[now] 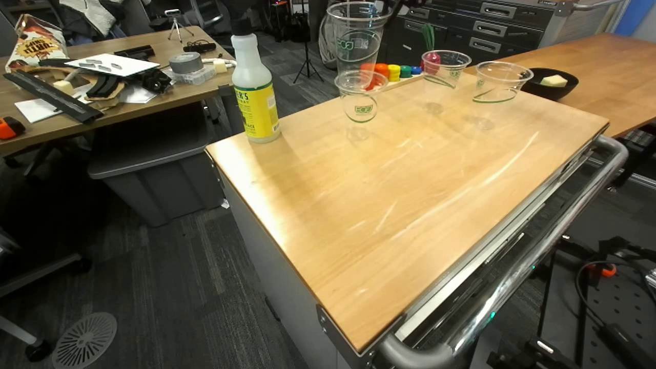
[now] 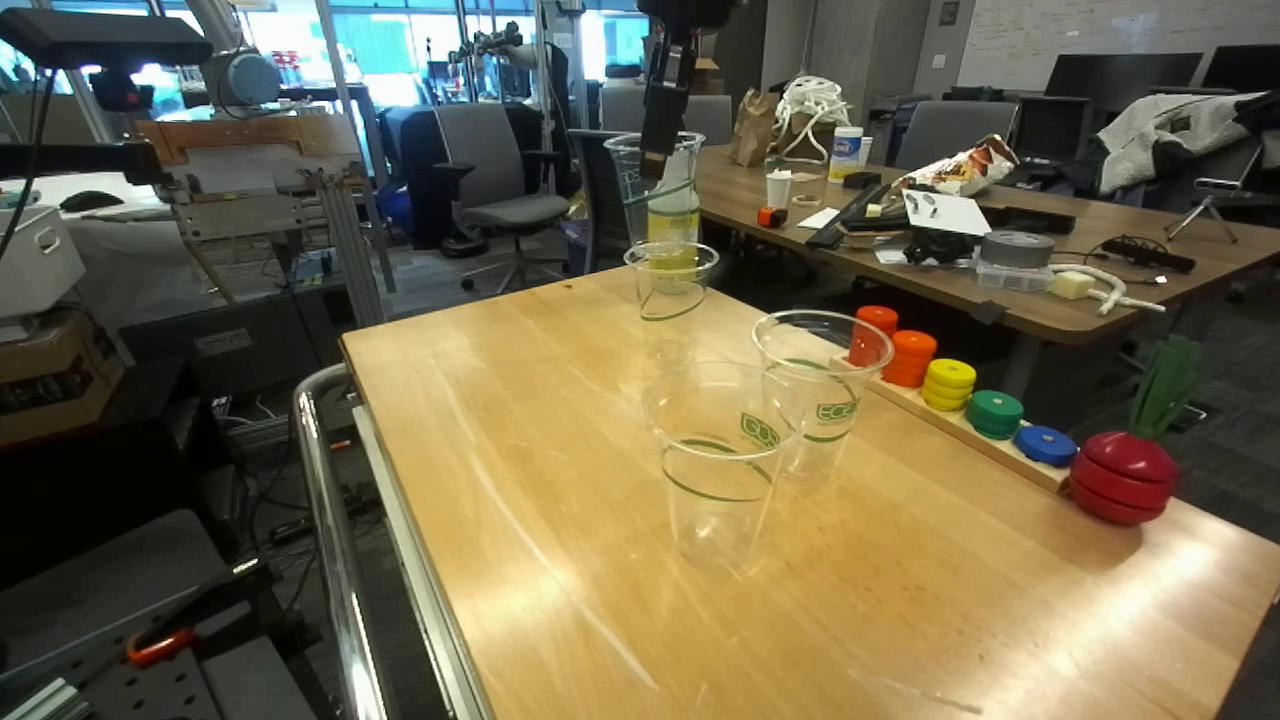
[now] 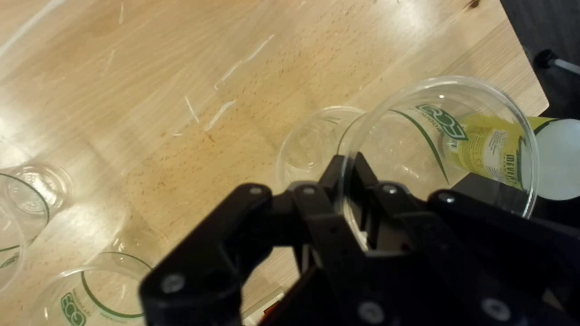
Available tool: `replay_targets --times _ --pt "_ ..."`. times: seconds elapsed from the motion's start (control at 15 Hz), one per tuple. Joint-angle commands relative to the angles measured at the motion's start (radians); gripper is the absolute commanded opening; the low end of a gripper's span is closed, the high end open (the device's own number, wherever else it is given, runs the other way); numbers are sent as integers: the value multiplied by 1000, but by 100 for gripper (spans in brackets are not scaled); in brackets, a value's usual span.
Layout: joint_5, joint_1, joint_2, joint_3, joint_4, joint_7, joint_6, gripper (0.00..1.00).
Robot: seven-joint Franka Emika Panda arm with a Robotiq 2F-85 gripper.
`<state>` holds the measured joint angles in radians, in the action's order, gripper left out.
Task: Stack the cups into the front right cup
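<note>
In an exterior view, the held cup [image 1: 357,47] is hanging over the lower cup [image 1: 360,105] on the far side; whether its base is entering that rim is not showing. A third cup [image 1: 444,78] and a fourth cup [image 1: 494,93] are standing to the right. The material is probably behaving as light, slippery and springy, so the upper wall near the rim is offering the safest hold. The gripper [image 3: 348,163] is pinching that wall, its jaws nearly together, apparently one inside, one outside.

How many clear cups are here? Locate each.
4: a first cup held by the gripper; on the wooden tabletop, a second cup nearest the yellow-labelled bottle, a third cup and fourth cup farther away.
</note>
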<state>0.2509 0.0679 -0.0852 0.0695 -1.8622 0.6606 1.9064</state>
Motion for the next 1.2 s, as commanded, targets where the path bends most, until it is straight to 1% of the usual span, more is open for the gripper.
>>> replay_targets --times 0.0,0.2,0.27,0.33,0.4,0.6,0.73,0.93,1.0,1.13 --pt "8 2 -21 8 22 1 -23 2" --pt "7 -1 -34 8 19 -4 -25 2" --pt "8 -2 -38 7 18 -8 -24 31" --pt "1 -3 -38 7 16 -13 -22 32" --pt "-2 -4 -39 7 15 -14 -20 37" --pt "-8 -5 -38 8 15 -11 -19 62" --pt "-14 -6 -39 8 14 -4 -24 76" --pt "-56 -14 -47 8 14 32 -32 98" --pt "-68 -16 -52 8 15 42 -31 100" --pt "-84 -19 -77 8 21 68 -28 100"
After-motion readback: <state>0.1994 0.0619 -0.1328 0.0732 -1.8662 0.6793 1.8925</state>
